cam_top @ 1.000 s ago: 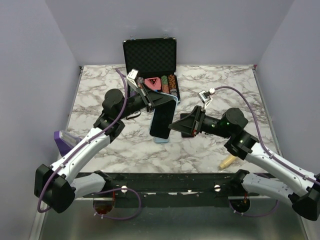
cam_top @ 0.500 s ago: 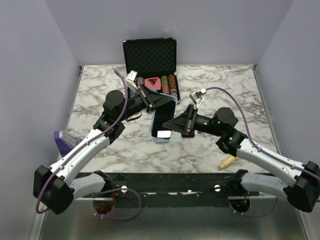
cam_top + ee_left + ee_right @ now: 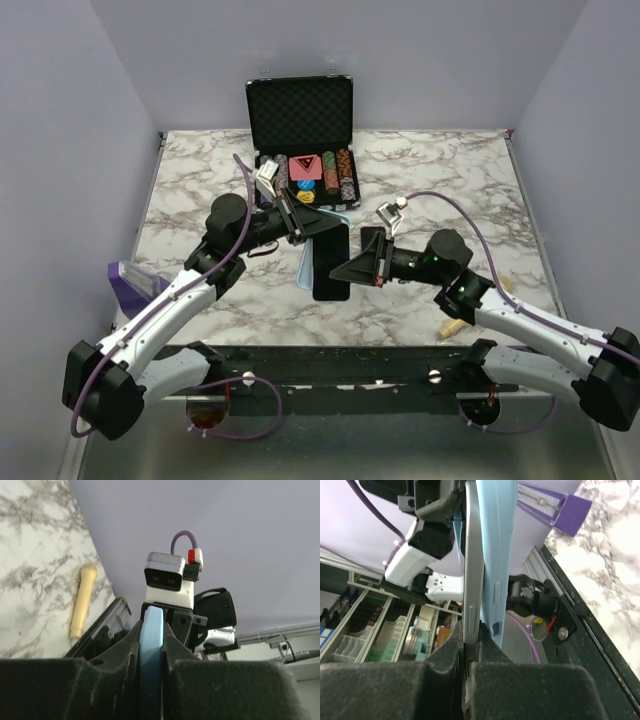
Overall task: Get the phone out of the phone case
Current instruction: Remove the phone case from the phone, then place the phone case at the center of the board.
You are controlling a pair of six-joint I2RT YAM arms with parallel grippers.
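Leftmost, a purple box [image 3: 128,281] sits at the edge of the marble table [image 3: 440,165]. Next along, the left gripper [image 3: 312,224] reaches toward the middle, and the left wrist view shows its jaws clenched on the thin edge of the light blue phone case [image 3: 151,650]. From above, only a sliver of that case shows, peeking out along the left side of the black phone [image 3: 331,262]. The phone is over the middle of the table, in front of the open poker chip case [image 3: 300,120]. The right gripper [image 3: 350,270] meets the phone from the right. In the right wrist view its jaws are pinched on the phone's silver edge, with the blue case lying against the phone farther up and splaying away from it near the jaws. Farther right, a cream peg [image 3: 452,326] lies on the table near the front edge, partly hidden by the right arm.
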